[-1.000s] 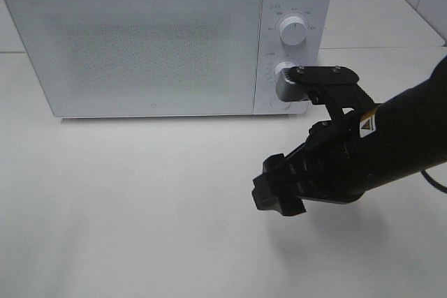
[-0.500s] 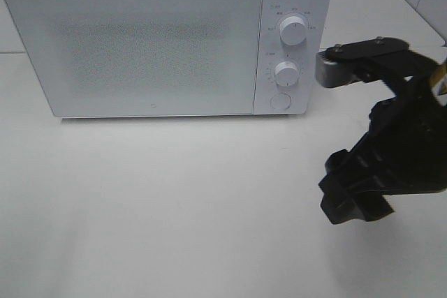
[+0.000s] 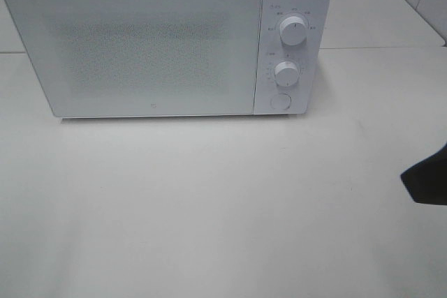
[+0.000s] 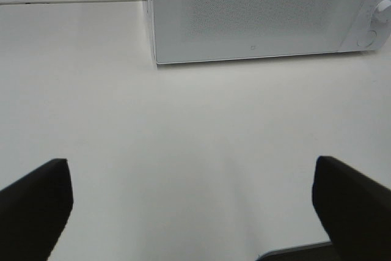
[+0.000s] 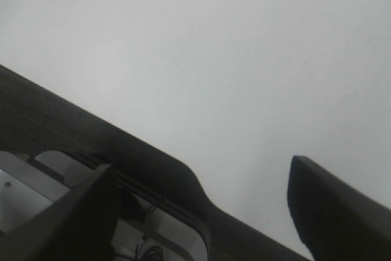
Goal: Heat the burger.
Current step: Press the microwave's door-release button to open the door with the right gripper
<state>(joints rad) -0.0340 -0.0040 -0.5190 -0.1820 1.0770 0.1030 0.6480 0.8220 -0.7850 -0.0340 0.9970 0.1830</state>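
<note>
hanging wide open, both grippers hold nothing; no burger in sight.
the left gripper (image 4: 192, 212) spreads its jaws over bare tabletop (image 4: 183, 126); the right gripper (image 5: 201, 169), also spread and empty, sits well apart from the microwave (image 4: 263, 16). straight ahead of the left gripper stands that microwave, door shut. the burger shows nowhere; likely it lies behind the door, so the left arm looks nearer.

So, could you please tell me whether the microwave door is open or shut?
Shut: the microwave door sits flush with the control panel, with no gap showing along its edges.
</note>
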